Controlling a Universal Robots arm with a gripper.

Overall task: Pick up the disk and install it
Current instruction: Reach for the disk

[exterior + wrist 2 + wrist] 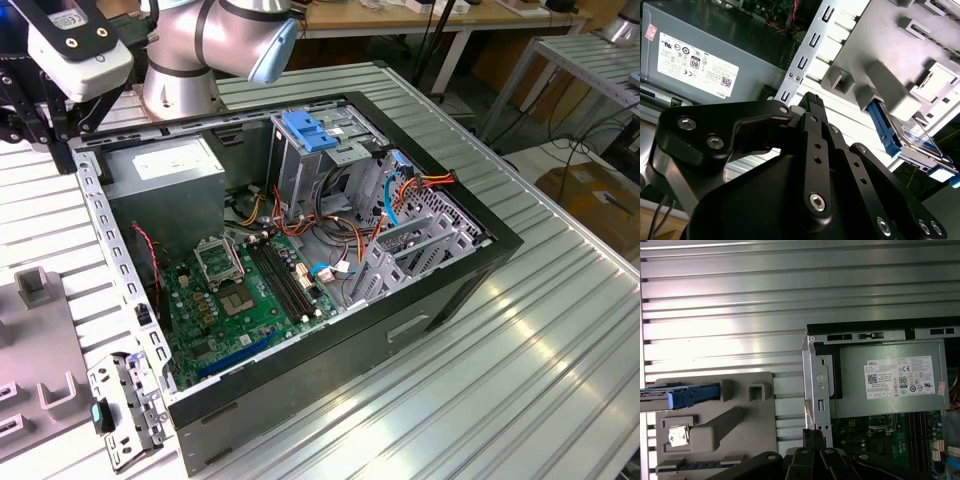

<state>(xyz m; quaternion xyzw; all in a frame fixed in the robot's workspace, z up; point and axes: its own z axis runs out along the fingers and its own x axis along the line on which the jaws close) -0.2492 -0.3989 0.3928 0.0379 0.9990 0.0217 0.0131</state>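
Note:
The disk (907, 142), grey metal in a bright blue carrier, stands on edge in a slot of a grey holder block (885, 95) on the table beside the computer case. In the first wrist view the disk (682, 394) sits at one end of that holder (715, 430). My gripper (812, 102) is shut on nothing and hangs over the case's side rail, a good way from the disk. Its black fingers (812, 436) meet above the rail's corner. In the exterior view the gripper (65, 150) is at the far left, by the case's back corner.
The open computer case (440, 270) lies on the ribbed metal table with its green mainboard (250, 300) exposed. A grey power supply box (165, 165) with a white label fills one corner. A silver drive cage with a light-blue latch (305, 130) stands inside. Cables cross the middle.

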